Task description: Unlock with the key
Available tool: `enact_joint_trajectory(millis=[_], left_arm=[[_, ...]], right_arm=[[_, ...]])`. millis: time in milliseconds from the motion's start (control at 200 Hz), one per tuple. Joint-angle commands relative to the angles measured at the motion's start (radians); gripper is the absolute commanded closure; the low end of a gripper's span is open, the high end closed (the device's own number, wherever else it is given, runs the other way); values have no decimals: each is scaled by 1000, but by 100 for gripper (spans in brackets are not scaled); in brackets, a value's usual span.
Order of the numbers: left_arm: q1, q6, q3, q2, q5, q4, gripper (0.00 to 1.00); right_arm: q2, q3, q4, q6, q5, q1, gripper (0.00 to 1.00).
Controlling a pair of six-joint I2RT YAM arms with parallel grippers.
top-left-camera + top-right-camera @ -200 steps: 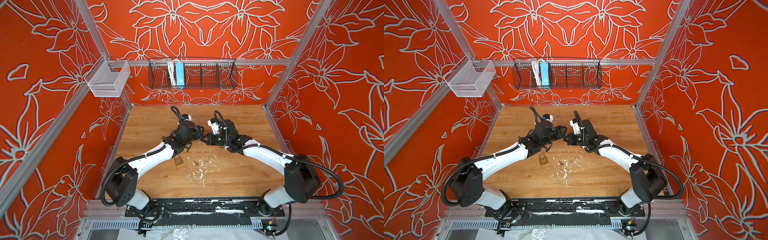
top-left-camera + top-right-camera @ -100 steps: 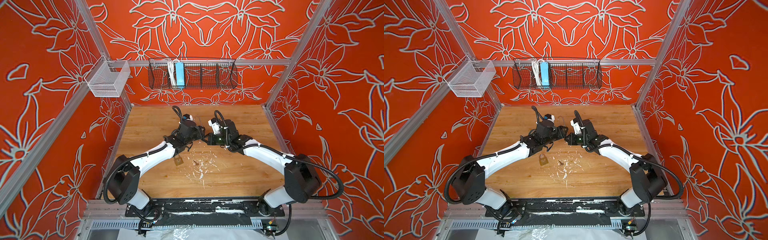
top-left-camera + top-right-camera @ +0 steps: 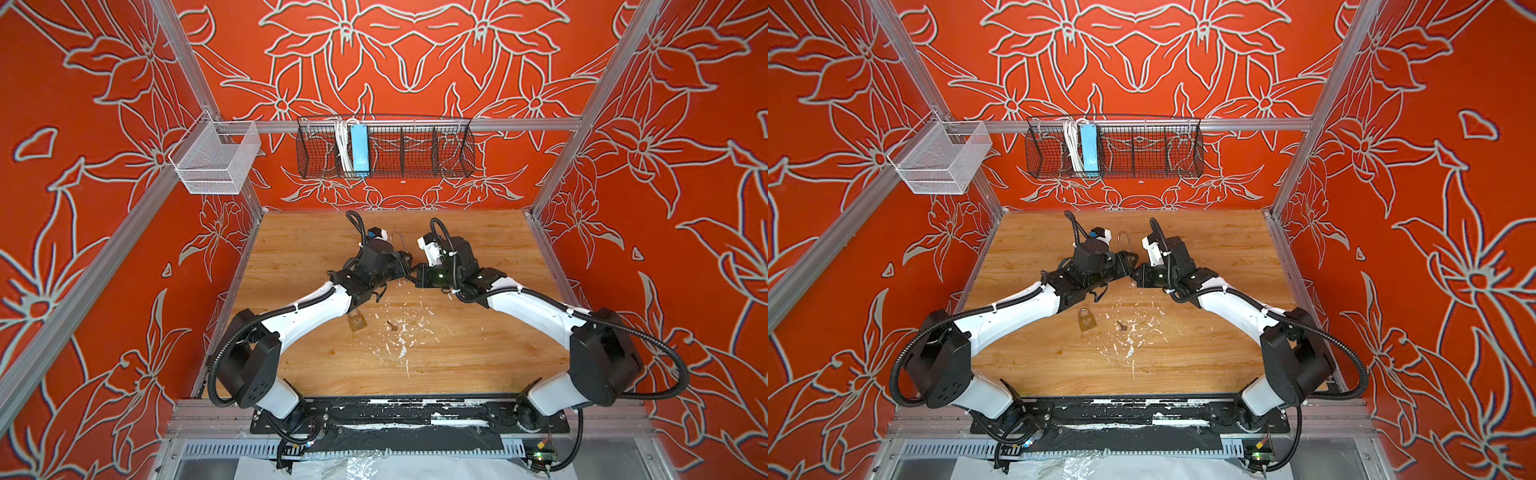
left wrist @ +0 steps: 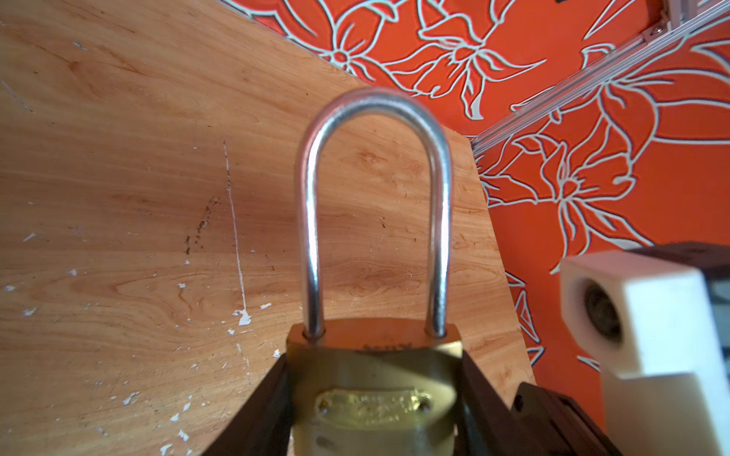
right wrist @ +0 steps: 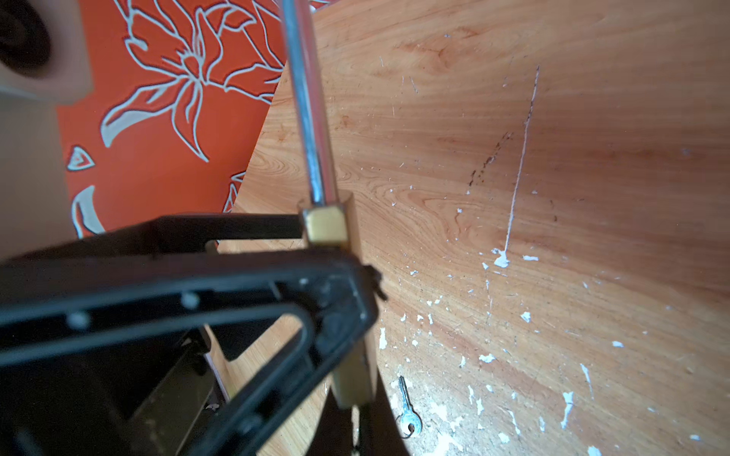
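A brass padlock [image 4: 375,402] with a long steel shackle [image 4: 375,102] is held above the table's middle, and my left gripper [image 4: 373,367] is shut on its body from both sides. In both top views the shackle [image 3: 397,241] [image 3: 1123,241] points towards the back wall. My right gripper [image 5: 361,418] is shut, its tips right at the padlock's bottom end [image 5: 353,375]. Whether anything sits between them is hidden. The two grippers [image 3: 405,268] [image 3: 413,277] meet tip to tip. A small silver key [image 5: 409,410] [image 3: 390,325] lies loose on the wood.
A second, smaller brass padlock [image 3: 356,321] [image 3: 1086,320] lies on the table under the left forearm, next to the loose key [image 3: 1121,325]. White paint flecks [image 3: 401,349] mark the wood. A wire basket [image 3: 384,145] and a mesh bin [image 3: 216,160] hang on the walls.
The left gripper with the padlock has edged slightly towards the right gripper. Both grips look the same as before.
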Motion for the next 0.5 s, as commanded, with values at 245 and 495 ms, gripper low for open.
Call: enact_joint_trajectory(millis=[245, 495], left_arm=[[-21, 12, -15, 22, 77, -119, 100], [-14, 3, -16, 9, 111, -103, 100]], right_arm=[[-71, 88, 185, -18, 52, -33, 93], [-105, 51, 170, -32, 71, -36, 87]])
